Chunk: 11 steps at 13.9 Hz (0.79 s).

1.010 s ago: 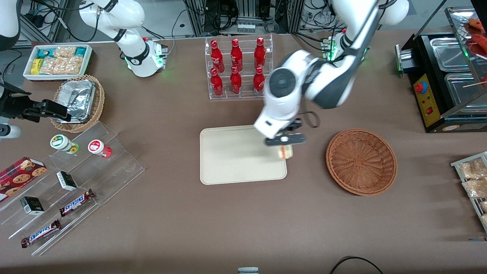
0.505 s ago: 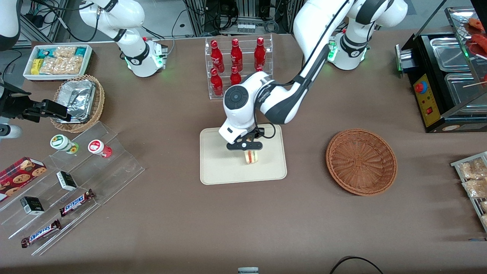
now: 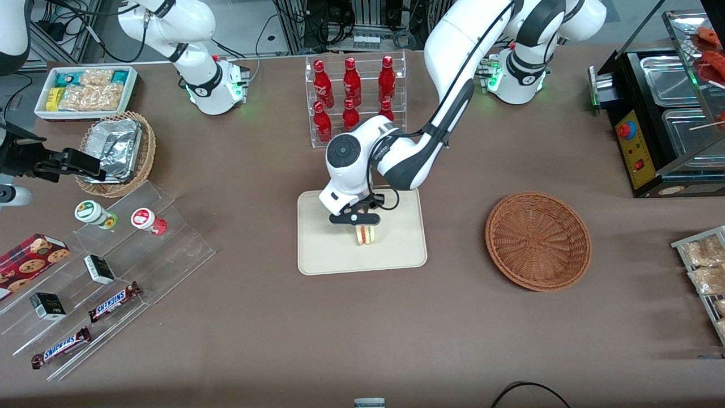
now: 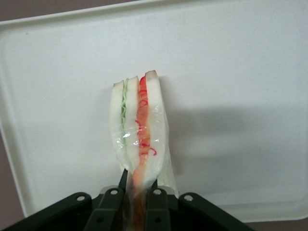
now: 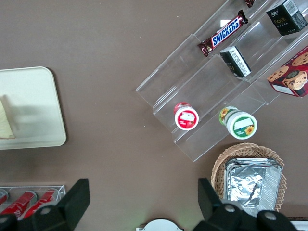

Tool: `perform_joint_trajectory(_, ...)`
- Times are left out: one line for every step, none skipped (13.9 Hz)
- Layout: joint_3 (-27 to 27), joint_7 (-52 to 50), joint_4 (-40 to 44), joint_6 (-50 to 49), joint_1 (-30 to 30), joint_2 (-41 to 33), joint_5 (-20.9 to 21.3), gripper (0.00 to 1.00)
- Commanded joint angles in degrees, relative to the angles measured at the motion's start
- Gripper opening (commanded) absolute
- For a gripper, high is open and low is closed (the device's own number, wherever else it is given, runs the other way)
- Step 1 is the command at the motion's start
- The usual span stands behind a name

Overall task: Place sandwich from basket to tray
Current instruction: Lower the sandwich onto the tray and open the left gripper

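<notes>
The left arm reaches over the tray [image 3: 323,255], its gripper [image 3: 362,226] clenched on the sandwich [image 3: 365,234] and holding it on edge above the tray's middle. In the wrist view the two fingers [image 4: 156,204] pinch one end of the sandwich [image 4: 137,130], whose white bread slices stand upright with a green layer and a red layer between them, all wrapped in clear film; the pale tray [image 4: 231,72] fills the background and a soft shadow falls beside the wedge. Whether the sandwich's lower tip already touches the tray surface is hard to tell from either view. The basket [image 3: 538,241] sits on the brown table [image 3: 362,328] well apart from the tray, toward the working arm's end, with nothing in it. A clear rack of red bottles [image 3: 354,99] stands farther from the front camera than the tray, partly covered by the arm. Toward the parked arm's end lie a foil-lined wicker basket [image 3: 116,150], a white bin of snack packets [image 3: 85,90] and a stepped clear display [image 3: 113,266] carrying two small jars, dark boxes and Snickers bars [image 3: 113,300]. The parked arm's wrist camera catches a corner of the tray [image 5: 29,108] with a pale edge of the sandwich [image 5: 6,122] over it.
</notes>
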Motion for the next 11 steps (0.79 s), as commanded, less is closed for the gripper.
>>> perform_joint_trajectory(0.8,-1.1,1.8,0.5,-1.3,1.6,0.2,0.50)
perform_joint_trajectory(0.8,-0.9,1.8,0.4,-1.3,1.4,0.4,0.98)
perform_joint_trajectory(0.9,-0.8,2.0,0.1,-1.3,0.9,0.5,0.99)
perform_joint_trajectory(1.0,-0.8,2.1,-0.5,-1.1,0.1,0.6,0.99)
perform_joint_trajectory(1.1,-0.8,2.1,-1.8,-0.7,-1.3,0.4,0.99)
perform_joint_trajectory(1.2,-1.1,2.1,-3.9,-0.6,-3.0,0.2,0.99)
perform_joint_trajectory(1.4,-1.2,2.0,-6.1,-0.3,-5.5,0.0,0.99)
perform_joint_trajectory(1.6,-1.2,1.8,-9.1,1.0,-8.0,-0.1,0.99)
perform_joint_trajectory(1.6,-1.1,1.6,-12.4,3.0,-11.0,-0.3,0.99)
perform_joint_trajectory(1.6,-0.9,1.5,-15.6,4.8,-13.6,-0.7,0.99)
perform_joint_trajectory(1.6,-0.7,1.3,-19.1,6.1,-16.3,-0.8,0.99)
